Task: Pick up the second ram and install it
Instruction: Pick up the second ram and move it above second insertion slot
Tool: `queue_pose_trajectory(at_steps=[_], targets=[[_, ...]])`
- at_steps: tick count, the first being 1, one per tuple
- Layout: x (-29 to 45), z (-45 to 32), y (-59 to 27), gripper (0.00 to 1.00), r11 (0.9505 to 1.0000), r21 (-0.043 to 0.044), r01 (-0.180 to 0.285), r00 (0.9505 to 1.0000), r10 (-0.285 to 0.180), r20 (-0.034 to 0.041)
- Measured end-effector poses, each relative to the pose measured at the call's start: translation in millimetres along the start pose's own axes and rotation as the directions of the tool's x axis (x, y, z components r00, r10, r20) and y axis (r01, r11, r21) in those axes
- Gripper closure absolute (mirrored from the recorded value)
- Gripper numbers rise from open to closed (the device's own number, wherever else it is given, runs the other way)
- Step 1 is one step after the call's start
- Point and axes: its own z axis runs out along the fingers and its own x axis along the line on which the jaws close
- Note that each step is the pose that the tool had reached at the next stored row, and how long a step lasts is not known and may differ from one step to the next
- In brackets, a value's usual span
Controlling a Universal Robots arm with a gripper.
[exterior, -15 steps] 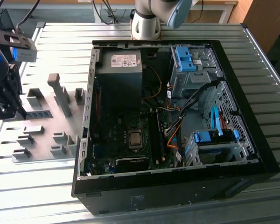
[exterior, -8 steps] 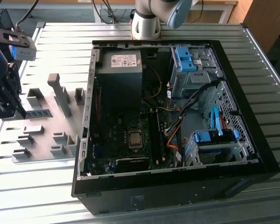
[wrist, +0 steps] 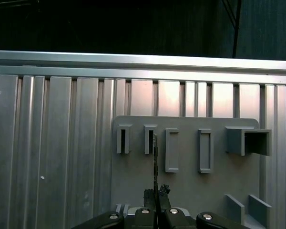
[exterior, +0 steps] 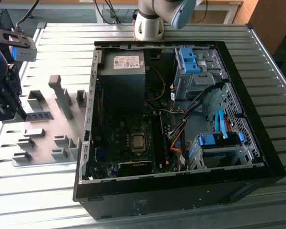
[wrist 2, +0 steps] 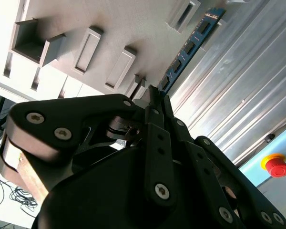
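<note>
The second ram (exterior: 40, 116) is a thin blue-green stick with dark chips, over the grey fixture plate (exterior: 47, 138) at the exterior view's left. My gripper (exterior: 20, 113) is at the stick's near end, fingers drawn in on it. In the second wrist view the ram (wrist 2: 190, 45) runs away from the gripper (wrist 2: 155, 93) along the plate's edge. In the first wrist view the ram (wrist: 155, 157) shows edge-on, rising from the gripper (wrist: 156, 193) across the fixture plate (wrist: 186, 191). I cannot tell whether the stick is lifted off the plate.
An open black computer case (exterior: 271, 162) lies on the slatted metal table (exterior: 52, 38), with its motherboard (exterior: 128, 138), power supply (exterior: 121, 76) and blue drive cage (exterior: 193, 62) exposed. Grey fixture blocks (exterior: 62, 95) stand on the plate. A red stop button (wrist 2: 275, 166) sits beside the table.
</note>
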Motion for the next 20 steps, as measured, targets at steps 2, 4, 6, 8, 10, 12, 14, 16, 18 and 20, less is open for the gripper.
queue_pose_trajectory(at_steps=[2, 4, 6, 8, 10, 12, 14, 16, 18, 20], targets=[[0.0, -0.6, 0.0, 0.86, 1.0, 0.0, 0.0, 1.0, 0.0, 0.0], [0.0, -1.0, 0.0, 0.86, 1.0, 0.0001, 0.0, 1.0, 0.0, 0.0001], [-0.1, -1.4, 0.0, 0.86, 1.0, 0.0001, 0.0, 1.0, 0.0, 0.0001], [0.0, -1.6, 0.0, 0.86, 1.0, 0.0, 0.0, 1.0, 0.0, 0.0], [-0.1, -1.8, 0.1, 0.86, 1.0, 0.0001, 0.0, 1.0, 0.0, 0.0001], [-0.1, -1.9, 0.1, 0.86, 1.0, 0.0, 0.0, 1.0, 0.0, 0.0001], [0.0, -2.3, 0.1, 0.86, 1.0, 0.0, 0.0, 1.0, 0.0, 0.0], [-0.1, -3.4, 0.1, 0.86, 1.0, -0.0004, 0.0, 1.0, 0.0, -0.0003], [-0.1, -4.3, 0.1, 0.86, 1.0, 0.0, 0.0, 1.0, 0.0, 0.0], [-0.1, -5.6, 0.1, 0.86, 1.0, 0.0001, 0.0, 1.0, 0.0, 0.0]])
